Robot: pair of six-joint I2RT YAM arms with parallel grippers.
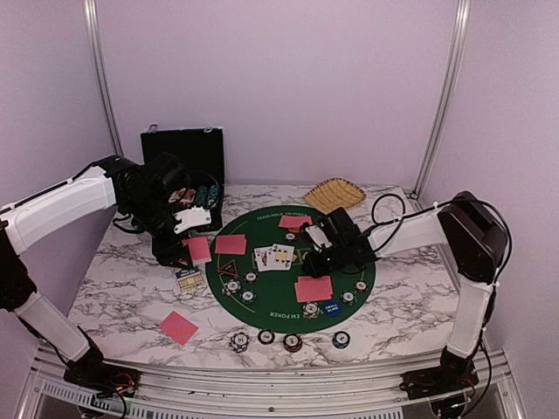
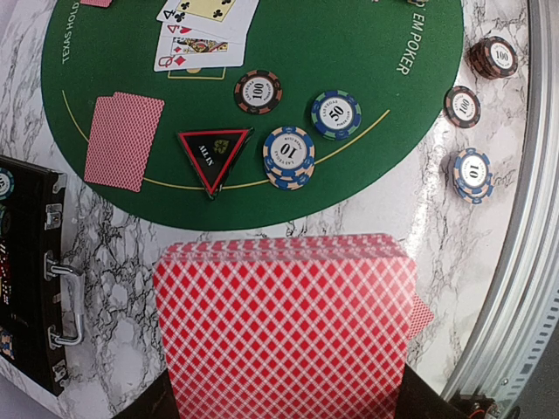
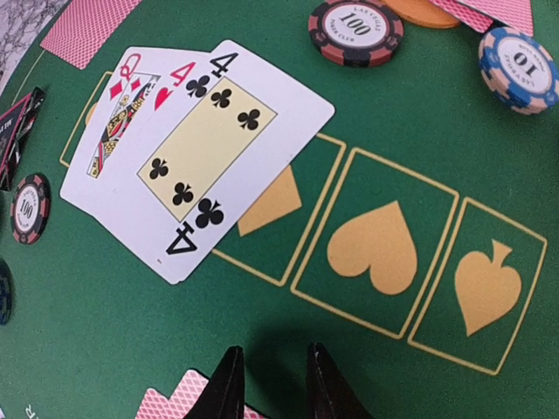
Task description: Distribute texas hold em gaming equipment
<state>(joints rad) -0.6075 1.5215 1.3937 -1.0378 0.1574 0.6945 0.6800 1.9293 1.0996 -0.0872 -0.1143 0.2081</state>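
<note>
My left gripper [image 1: 186,246] is shut on a stack of red-backed playing cards [image 2: 284,327], held above the marble just left of the green mat [image 1: 262,305]. My right gripper [image 3: 272,377] is mostly shut, low over the mat near the printed heart box. Three face-up cards [image 3: 196,148] lie fanned at the mat's centre. Face-down cards lie on the mat [image 1: 231,244] [image 1: 314,288] and on the marble [image 1: 178,327]. A black-red triangular marker [image 2: 214,155] lies beside striped chips [image 2: 289,155]. An orange button [image 3: 424,10] and a blue button [image 1: 330,307] are on the mat.
An open black case [image 1: 188,166] stands at the back left, its handle side showing in the left wrist view [image 2: 31,262]. A tan woven basket [image 1: 334,194] sits behind the mat. Chips lie on the marble near the metal front rail [image 1: 262,384].
</note>
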